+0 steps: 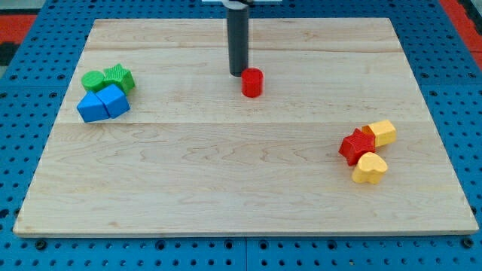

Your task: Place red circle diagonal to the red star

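Observation:
The red circle block (252,82) stands on the wooden board near the view's top middle. The red star (357,144) lies at the view's right, touching a yellow hexagon block (383,132) above-right of it and a yellow heart block (370,168) below it. My tip (238,74) comes down from the view's top and sits just left of and slightly above the red circle, close to touching it. The red star is far to the lower right of the tip.
At the view's left a green circle block (94,80) and a green star (119,77) sit above two blue blocks (102,104), all clustered together. The wooden board (241,196) lies on a blue pegboard surface.

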